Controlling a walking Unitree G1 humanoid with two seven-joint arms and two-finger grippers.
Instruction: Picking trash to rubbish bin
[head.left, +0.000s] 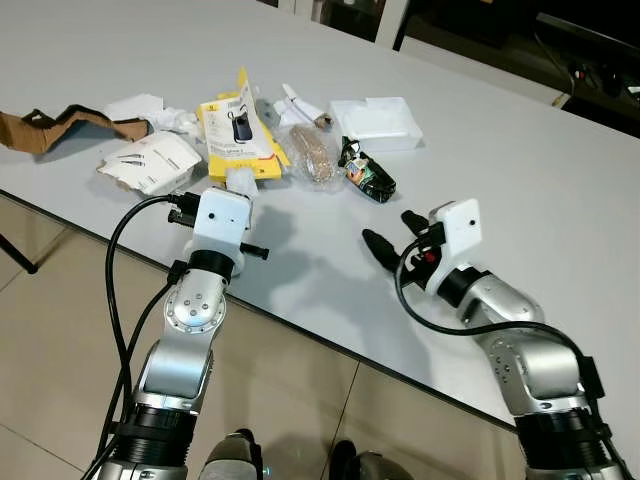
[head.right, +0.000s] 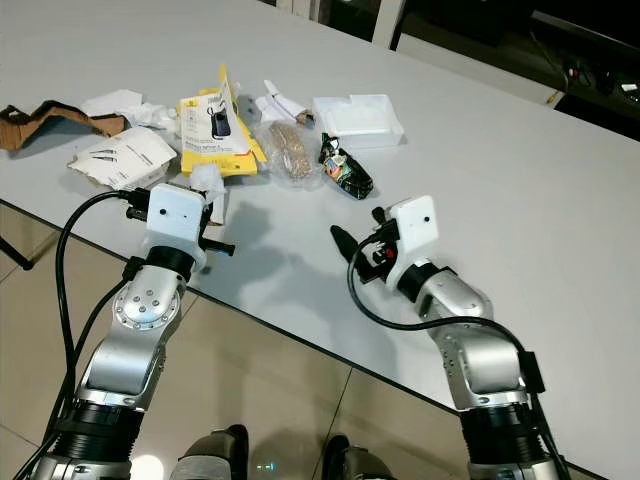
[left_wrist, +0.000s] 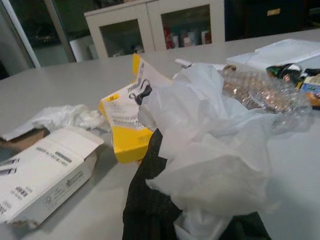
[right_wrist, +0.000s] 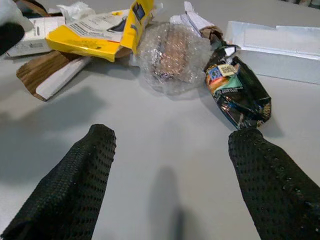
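While I hold both arms out over the near edge of the grey table (head.left: 520, 180), my left gripper (left_wrist: 165, 210) sits at the front of the litter with its black fingers (left_wrist: 147, 200) closed on a crumpled white tissue (left_wrist: 210, 150); in the head view that tissue (head.left: 238, 180) shows as a white wad poking out just past the left wrist housing, touching the edge of the yellow package (head.left: 238, 125). My right gripper (right_wrist: 172, 165) hovers low over bare tabletop with its two fingers spread wide and nothing between them, aimed at the pile. Just beyond its fingertips lies a dark snack wrapper (right_wrist: 239, 95), and beside that a wad of clear bubble wrap (right_wrist: 172, 55) around something brownish. Behind the snack wrapper I see a flat white plastic tray (head.left: 375, 122). To my left of the yellow package a white printed carton (head.left: 150, 162) lies on its side with a flap open, some more crumpled white paper (head.left: 150, 108) sits behind it, and a torn strip of brown cardboard (head.left: 50, 125) trails off toward the table's left end. The rest of the trash is on the table, mostly beyond the two grippers.
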